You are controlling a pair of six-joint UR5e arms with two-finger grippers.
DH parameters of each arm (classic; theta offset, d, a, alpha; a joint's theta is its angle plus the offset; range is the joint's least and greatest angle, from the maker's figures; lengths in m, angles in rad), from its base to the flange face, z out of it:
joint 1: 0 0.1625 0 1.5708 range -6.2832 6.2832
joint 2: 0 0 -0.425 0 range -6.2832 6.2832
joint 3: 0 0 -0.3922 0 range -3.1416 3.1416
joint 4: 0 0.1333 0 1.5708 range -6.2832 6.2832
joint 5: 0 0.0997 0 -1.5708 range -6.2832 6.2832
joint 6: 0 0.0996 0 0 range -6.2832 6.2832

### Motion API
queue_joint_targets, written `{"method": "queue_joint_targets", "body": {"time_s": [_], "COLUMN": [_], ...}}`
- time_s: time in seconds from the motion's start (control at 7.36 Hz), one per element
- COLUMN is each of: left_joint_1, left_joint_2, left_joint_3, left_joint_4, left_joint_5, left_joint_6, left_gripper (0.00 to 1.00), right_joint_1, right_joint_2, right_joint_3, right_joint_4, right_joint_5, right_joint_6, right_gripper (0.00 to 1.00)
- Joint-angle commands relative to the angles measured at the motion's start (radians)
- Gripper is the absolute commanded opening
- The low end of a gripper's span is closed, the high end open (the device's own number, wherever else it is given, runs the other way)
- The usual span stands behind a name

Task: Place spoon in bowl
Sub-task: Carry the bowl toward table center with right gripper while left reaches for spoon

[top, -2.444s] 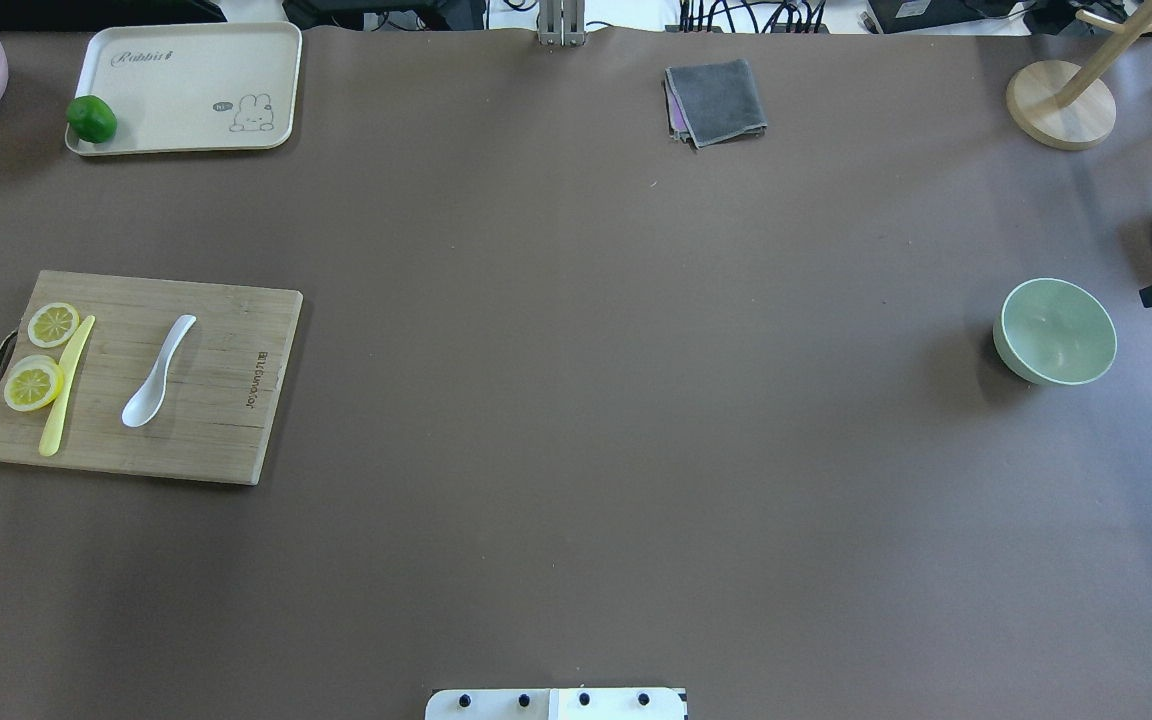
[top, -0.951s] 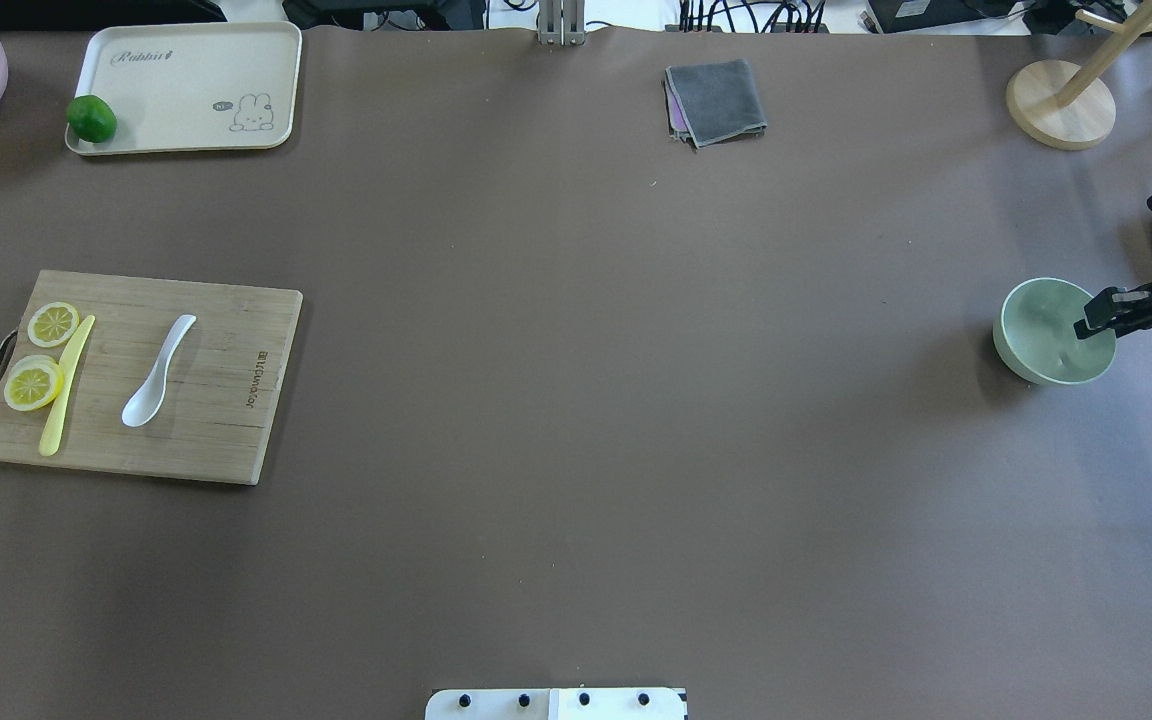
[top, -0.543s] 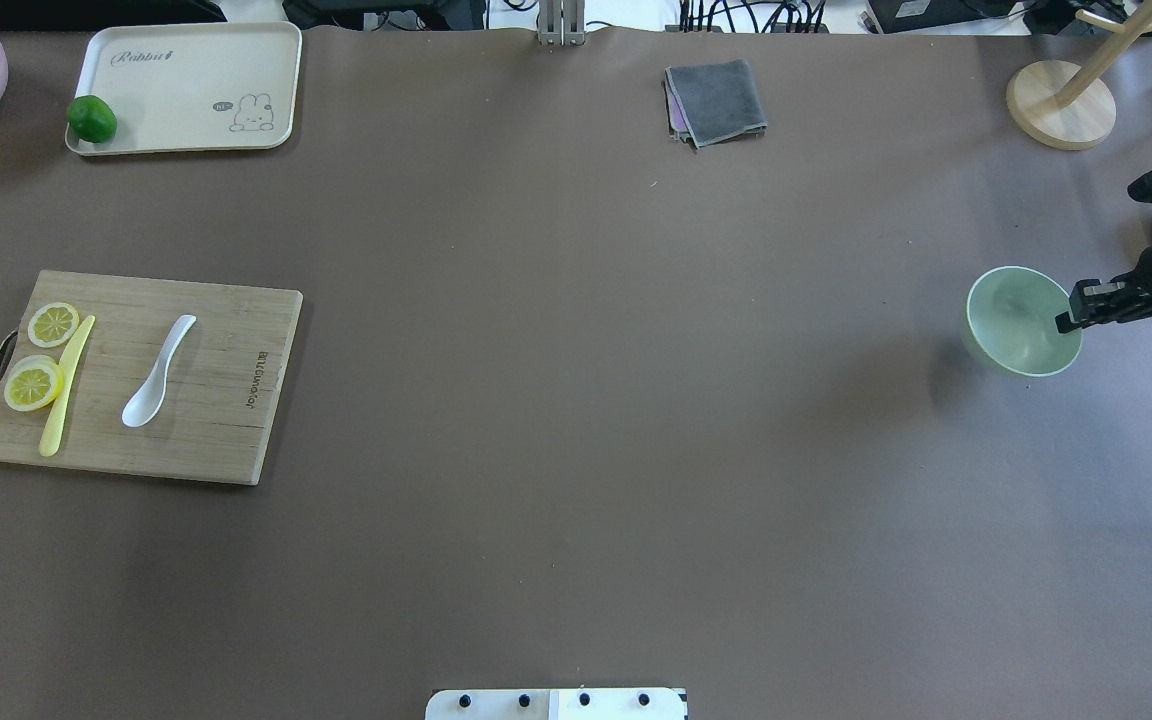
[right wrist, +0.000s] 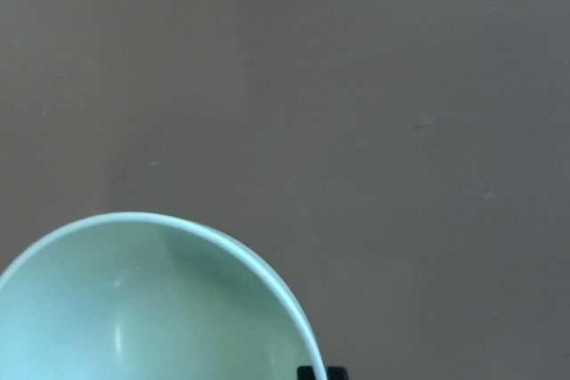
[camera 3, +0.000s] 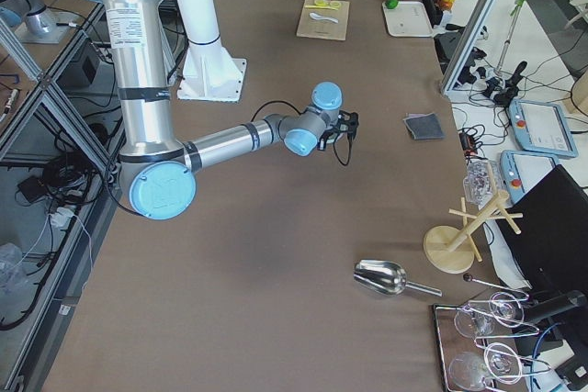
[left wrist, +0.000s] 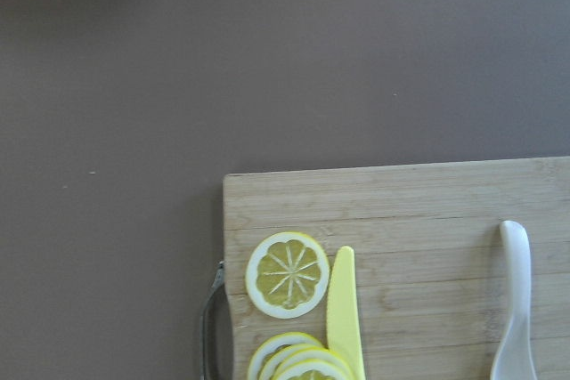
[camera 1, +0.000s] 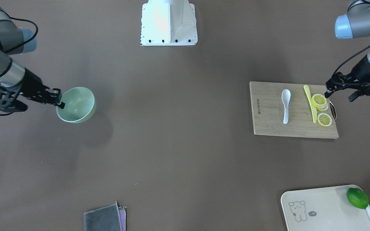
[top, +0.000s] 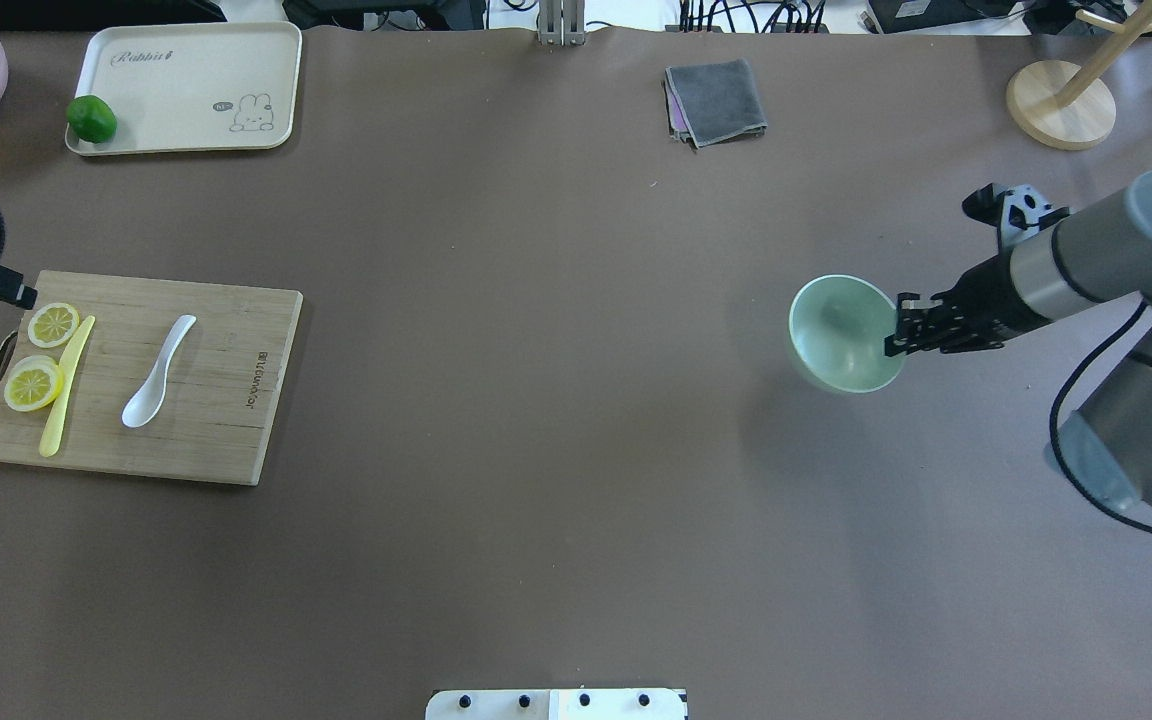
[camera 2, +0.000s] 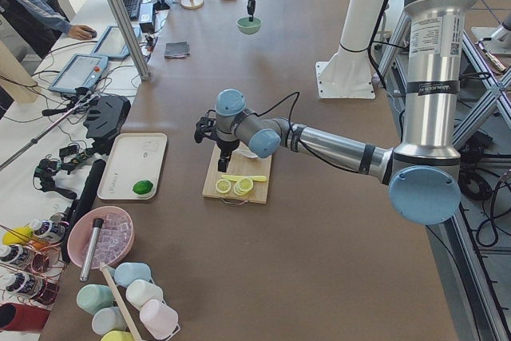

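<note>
From across the table, the right gripper is clamped on the near rim of the bowl. The bowl is lifted off the table, and its shadow falls apart from it. The spoon lies on the cutting board with its scoop toward the robot, beside the knife and the lemon slices. The left gripper hangs over the board's handle end. Its jaws are apart.

From overhead, the bowl tilts in the right gripper, whose jaws pinch its rim. It is well apart from the spoon on the board. The left gripper shows only at the view's edge, near the board's far left corner. A tray holds a lime, and a cloth lies at the far side.

From the left end, the near arm's gripper hovers above the board. Far off, the bowl hangs in the air.

From the right end, the near arm's gripper hides the bowl.

The left wrist camera shows the spoon's handle, the knife and a lemon slice on the board. No fingers show there.

The right wrist camera shows the bowl's rim, with a dark fingertip touching it.
</note>
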Motion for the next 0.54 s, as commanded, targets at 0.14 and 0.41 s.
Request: {"method": "queue_joint_targets", "body": {"time_s": [0.14, 0.41], "left_joint_1": [0.166, 0.203], "left_joint_2": [-0.103, -0.139], "left_joint_3": [0.07, 0.134], "left_joint_4": [-0.001, -0.01], "left_joint_5": [0.118, 0.138], "left_joint_6": [-0.105, -0.093], "left_gripper": [0.92, 0.88], "right_joint_1": [-0.285, -0.379], "right_joint_2": [0.24, 0.307], "right_joint_3": [0.033, 0.023], "right_joint_4": [-0.201, -0.233], "right_joint_5": [-0.269, -0.354], "right_joint_6": [0.278, 0.345], "right_gripper": [0.0, 0.0]}}
